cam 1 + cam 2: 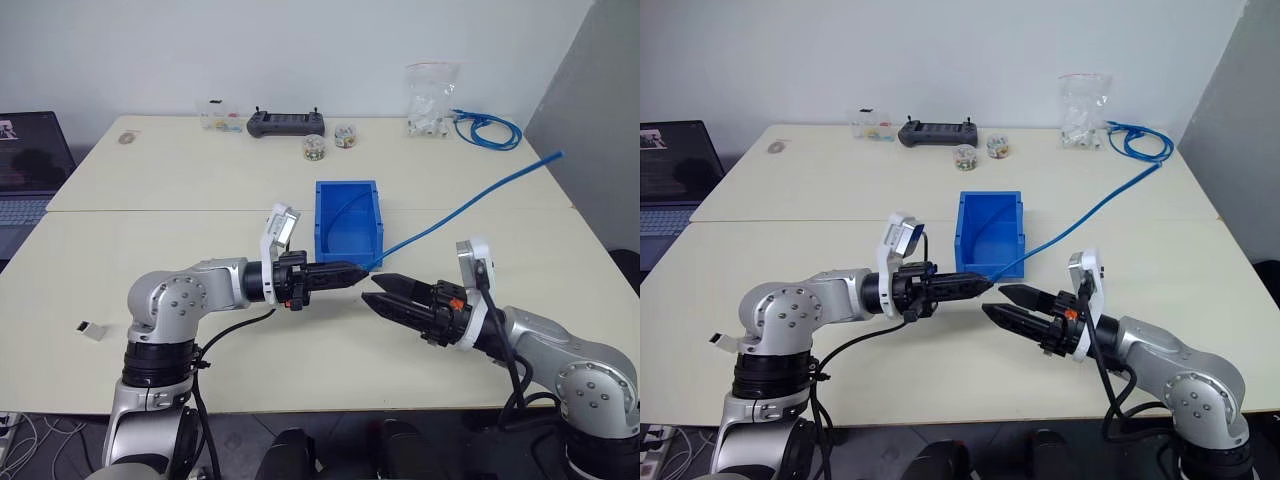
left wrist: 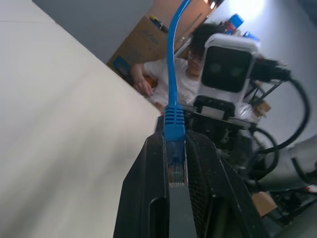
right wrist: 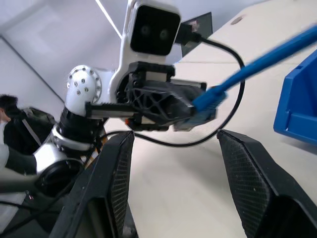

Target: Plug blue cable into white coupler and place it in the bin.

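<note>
Blue cable (image 1: pixel 460 207) runs from my left gripper (image 1: pixel 350 274), whose fingers are clamped tight on its plug end, and slants up and away over the table (image 1: pixel 180 180) toward its far right edge. The plug sits just in front of the bin (image 1: pixel 348 221), which stands on the table beyond my two grippers. My right gripper (image 1: pixel 392 290) faces the left one tip to tip, its fingers (image 3: pixel 114 173) spread apart with nothing between them. I cannot make out the white coupler.
</note>
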You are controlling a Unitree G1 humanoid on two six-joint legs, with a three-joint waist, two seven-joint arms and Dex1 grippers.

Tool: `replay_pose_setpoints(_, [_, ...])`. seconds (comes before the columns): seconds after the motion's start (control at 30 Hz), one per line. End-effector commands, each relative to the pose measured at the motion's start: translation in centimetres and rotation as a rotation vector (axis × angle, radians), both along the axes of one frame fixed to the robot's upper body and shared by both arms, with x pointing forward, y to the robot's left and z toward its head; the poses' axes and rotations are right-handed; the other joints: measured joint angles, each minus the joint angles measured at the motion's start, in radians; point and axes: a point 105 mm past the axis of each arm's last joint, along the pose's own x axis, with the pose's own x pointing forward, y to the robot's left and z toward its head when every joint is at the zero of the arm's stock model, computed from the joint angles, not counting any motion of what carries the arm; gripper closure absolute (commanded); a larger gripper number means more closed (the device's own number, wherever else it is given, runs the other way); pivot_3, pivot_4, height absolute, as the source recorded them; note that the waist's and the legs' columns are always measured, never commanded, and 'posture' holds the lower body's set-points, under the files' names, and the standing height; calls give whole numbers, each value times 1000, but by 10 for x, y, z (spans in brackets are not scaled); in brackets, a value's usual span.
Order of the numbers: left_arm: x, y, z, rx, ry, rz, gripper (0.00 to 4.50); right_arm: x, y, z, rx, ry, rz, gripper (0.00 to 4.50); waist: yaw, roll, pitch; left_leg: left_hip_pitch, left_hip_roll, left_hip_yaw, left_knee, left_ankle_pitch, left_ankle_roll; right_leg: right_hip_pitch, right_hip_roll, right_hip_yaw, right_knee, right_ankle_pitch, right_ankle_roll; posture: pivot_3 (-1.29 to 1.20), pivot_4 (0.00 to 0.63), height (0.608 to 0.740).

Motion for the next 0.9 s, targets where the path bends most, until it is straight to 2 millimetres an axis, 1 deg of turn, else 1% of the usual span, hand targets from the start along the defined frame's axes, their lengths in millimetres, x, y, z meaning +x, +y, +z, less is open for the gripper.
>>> replay_pose_setpoints(0.03, [-6, 4, 13, -61, 8, -19, 4288, -1, 0, 20, 90, -26, 17, 1678, -1, 0, 0, 0, 0, 0, 0, 0, 0, 0, 0, 0, 0, 0, 0, 0, 150, 740])
replay_pose_setpoints(0.17, [-11, 4, 16, -93, 28, -26, 4288, 1, 4, 32, 157, -18, 36, 1678, -1, 0, 0, 0, 0, 1, 0, 0, 0, 0, 0, 1, 0, 0, 0, 0, 150, 740])
replay_pose_setpoints(0.3, [-13, 3, 17, -103, 40, -24, 4288, 2, 9, 39, 190, -15, 59, 1678, 0, 0, 0, 0, 0, 1, 0, 0, 0, 0, 0, 1, 0, 0, 0, 0, 150, 740])
replay_pose_setpoints(0.43, [-13, 2, 18, -108, 43, -21, 4288, 1, 13, 42, 200, -9, 84, 1678, 0, 0, 0, 0, 0, 1, 0, 0, 0, 0, 0, 2, 0, 0, 0, 0, 150, 740])
replay_pose_setpoints(0.6, [-14, 1, 19, -115, 39, -19, 4288, -1, 17, 40, 192, 5, 109, 1678, 0, 0, 0, 0, 0, 2, 0, 0, 0, 0, 0, 2, 0, 0, 0, 0, 150, 740])
replay_pose_setpoints(0.67, [-15, 0, 21, -119, 36, -23, 4288, -1, 18, 39, 187, 7, 112, 2031, 0, 0, 0, 0, 0, 2, 0, 0, 0, -1, 0, 2, 0, 0, 0, 0, 150, 740])
replay_pose_setpoints(0.7, [-16, 0, 21, -121, 35, -24, 4288, -1, 19, 39, 184, 8, 114, 2125, 0, 0, 0, 0, 0, 2, 0, 0, 0, -1, 0, 3, 0, 0, 0, 0, 150, 740])
replay_pose_setpoints(0.8, [-18, 0, 20, -117, 33, -29, 4288, 0, 18, 39, 184, 12, 120, 2774, 0, 0, 0, 0, 0, 2, 0, 0, 0, -1, 0, 3, 0, 0, 0, 0, 150, 740])
replay_pose_setpoints(0.9, [-19, 0, 19, -109, 33, -31, 4288, 0, 18, 41, 192, 14, 129, 3548, 0, 0, 0, 0, 0, 2, 0, 0, 0, -1, 0, 3, 0, 0, 0, 0, 150, 740])
